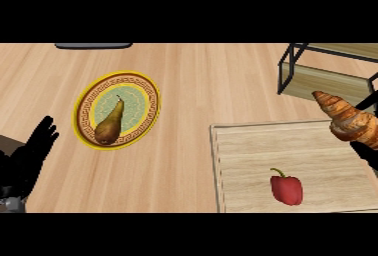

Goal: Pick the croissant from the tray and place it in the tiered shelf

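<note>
You'll find the croissant at three o'clock, over the far right corner of the tray and just below the shelf at two o'clock. Your right hand curls round its lower end, mostly cut off by the edge. Your left hand rests at eight o'clock, fingers straight, slightly apart, pointing up. A red pepper lies on the tray at five o'clock. A pear lies on a plate at ten o'clock.

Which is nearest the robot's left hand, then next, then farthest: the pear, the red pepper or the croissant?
1. pear, on the plate right beside the left hand.
2. red pepper, on the tray, lower right.
3. croissant, far right, held in the right hand.
</note>
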